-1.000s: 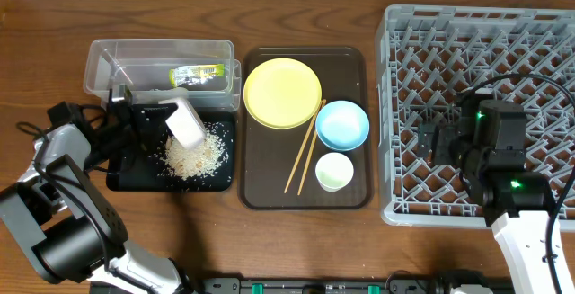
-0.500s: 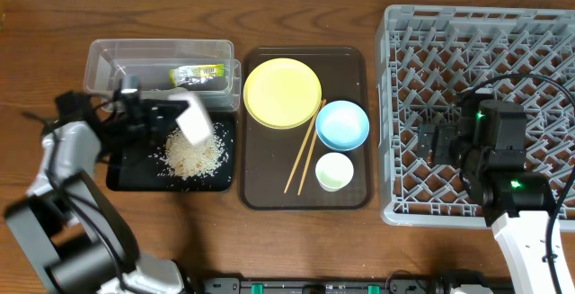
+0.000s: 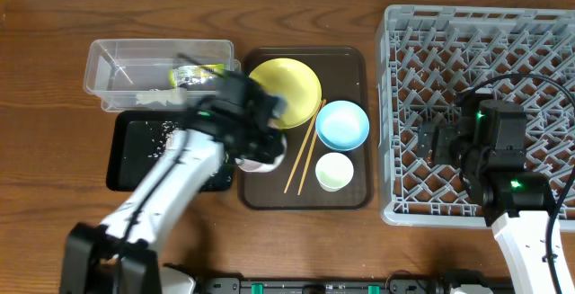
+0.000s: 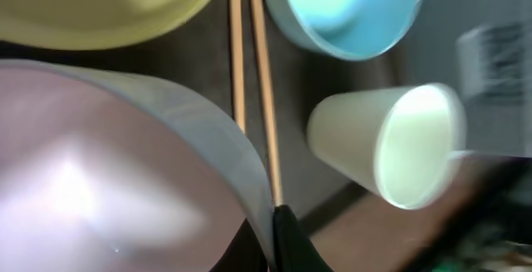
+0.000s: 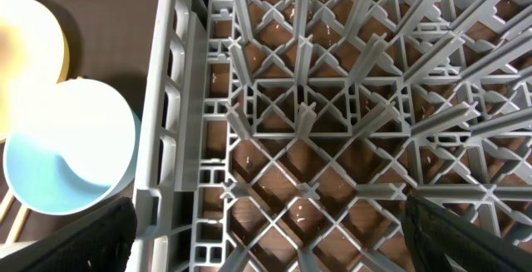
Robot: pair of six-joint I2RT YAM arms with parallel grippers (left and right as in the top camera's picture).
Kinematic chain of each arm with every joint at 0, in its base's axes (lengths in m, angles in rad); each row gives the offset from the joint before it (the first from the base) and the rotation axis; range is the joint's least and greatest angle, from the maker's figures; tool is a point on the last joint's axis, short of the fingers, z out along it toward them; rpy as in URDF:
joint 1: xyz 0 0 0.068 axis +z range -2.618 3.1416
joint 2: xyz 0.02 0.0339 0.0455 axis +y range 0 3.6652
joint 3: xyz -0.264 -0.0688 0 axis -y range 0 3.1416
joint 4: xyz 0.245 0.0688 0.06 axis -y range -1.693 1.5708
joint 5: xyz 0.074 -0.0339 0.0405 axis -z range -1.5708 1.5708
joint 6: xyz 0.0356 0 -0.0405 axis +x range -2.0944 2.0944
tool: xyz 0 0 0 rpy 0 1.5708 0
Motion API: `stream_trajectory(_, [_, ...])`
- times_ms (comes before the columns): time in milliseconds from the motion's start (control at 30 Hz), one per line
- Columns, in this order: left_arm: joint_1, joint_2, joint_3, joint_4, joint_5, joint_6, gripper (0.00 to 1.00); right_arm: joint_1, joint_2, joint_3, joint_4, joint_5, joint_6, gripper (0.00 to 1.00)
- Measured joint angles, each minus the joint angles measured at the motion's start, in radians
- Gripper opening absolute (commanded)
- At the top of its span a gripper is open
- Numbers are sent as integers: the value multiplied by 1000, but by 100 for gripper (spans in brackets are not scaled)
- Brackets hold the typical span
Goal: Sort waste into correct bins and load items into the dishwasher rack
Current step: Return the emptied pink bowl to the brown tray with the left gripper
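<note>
Swinging right off the black tray (image 3: 126, 166), our left gripper (image 3: 259, 137) now pinches the pink-sided white bowl (image 4: 100, 180) over the near left of the brown tray (image 3: 346, 200); our right gripper (image 3: 429, 141) hangs spread above the rack (image 3: 388, 114).

White bowl (image 4: 100, 180) blurred and cropped at the left wrist view's edges, mostly hidden overhead beneath the motion-smeared left arm (image 3: 180, 173), which also covers part of the black tray (image 3: 126, 150).
</note>
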State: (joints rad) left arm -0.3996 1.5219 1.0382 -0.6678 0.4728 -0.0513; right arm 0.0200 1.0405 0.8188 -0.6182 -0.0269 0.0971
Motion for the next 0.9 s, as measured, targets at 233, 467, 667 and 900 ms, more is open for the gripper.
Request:
stream_trajectory(233, [-177, 128, 0, 101, -209, -17, 11, 0, 0, 0, 0, 0, 0, 99])
stream_trajectory(467, [-191, 165, 0, 121, -262, -51, 46, 0, 0, 0, 0, 0, 0, 99])
stream_trajectory(667, [-191, 124, 19, 94, -268, -53, 47, 0, 0, 0, 0, 0, 0, 99])
stream_trajectory(900, [-200, 20, 63, 114, -216, -54, 47, 0, 0, 0, 0, 0, 0, 99])
